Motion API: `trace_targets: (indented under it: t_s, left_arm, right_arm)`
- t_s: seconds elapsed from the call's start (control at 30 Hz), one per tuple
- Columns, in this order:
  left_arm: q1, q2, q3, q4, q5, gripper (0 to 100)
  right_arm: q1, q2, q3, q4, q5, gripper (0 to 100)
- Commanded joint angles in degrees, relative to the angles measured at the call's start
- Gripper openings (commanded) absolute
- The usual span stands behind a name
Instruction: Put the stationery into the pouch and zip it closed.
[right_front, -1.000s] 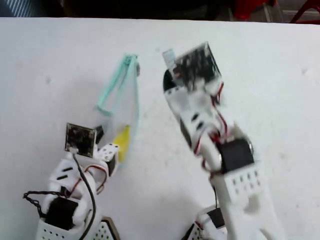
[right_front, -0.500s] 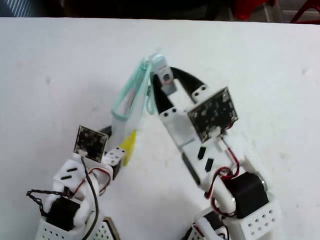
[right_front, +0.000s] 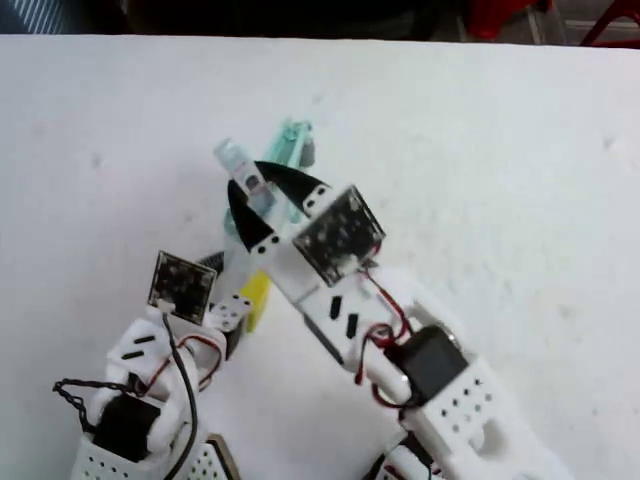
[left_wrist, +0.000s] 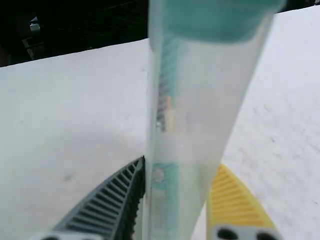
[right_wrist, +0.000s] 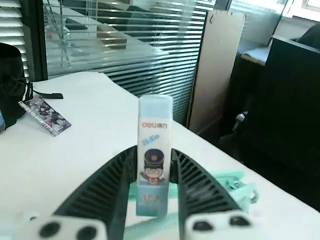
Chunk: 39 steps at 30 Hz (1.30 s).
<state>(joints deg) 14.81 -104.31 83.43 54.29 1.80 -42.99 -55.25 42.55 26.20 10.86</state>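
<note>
A translucent pouch (right_front: 293, 140) with a teal zipper stands on edge on the white table (right_front: 500, 150). My left gripper (right_front: 235, 270) is shut on its lower end. The left wrist view shows the pouch (left_wrist: 200, 100) pinched between the grey and yellow fingers of that gripper (left_wrist: 180, 167). My right gripper (right_front: 250, 185) is shut on a light blue eraser (right_front: 238, 165) and hangs right over the pouch's upper part. From the right wrist, the eraser (right_wrist: 155, 150) stands upright between the black fingers of the gripper (right_wrist: 154, 152). The teal zipper edge of the pouch (right_wrist: 230, 182) lies just beyond it.
The right arm's body (right_front: 430, 370) stretches from the lower right towards the pouch, close beside the left arm (right_front: 150, 380). A black bag (right_wrist: 10, 80) and a printed tag (right_wrist: 45, 115) lie farther off on the white surface. Open table stretches left, right and behind the pouch.
My right gripper swung left with the eraser, from the pouch's right side to over the pouch. The pouch's top has shifted to the right. The left arm moved only slightly.
</note>
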Motion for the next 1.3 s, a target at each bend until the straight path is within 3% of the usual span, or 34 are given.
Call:
trace_targets:
  t_s: [0.0,0.13,0.3,0.47,0.73,1.17,1.27]
  left_arm:
    - [0.7,-0.2,-0.5,-0.3,-0.7,20]
    - [0.7,-0.2,-0.5,-0.3,-0.7,20]
    - [0.7,-0.2,-0.5,-0.3,-0.7,20]
    - [0.7,-0.2,-0.5,-0.3,-0.7,20]
    - [0.7,-0.2,-0.5,-0.3,-0.7,20]
    - [0.7,-0.2,-0.5,-0.3,-0.7,20]
    - [0.7,-0.2,-0.5,-0.3,-0.7,20]
  right_arm:
    - [-0.5,1.4,-0.3,-3.8,-2.4,1.6]
    - [-0.8,2.2,0.0,-3.9,-3.1,1.6]
    - [-1.0,2.2,-0.4,-1.5,-10.1,1.6]
    - [-1.6,2.4,-0.5,0.0,-10.0,2.3]
    - [-0.8,2.6,-8.4,12.2,-10.0,34.7]
    - [-0.6,2.1,-11.9,12.8,-4.3,17.9]
    - [2.6,2.1,-14.0,12.9,-4.3,13.7]
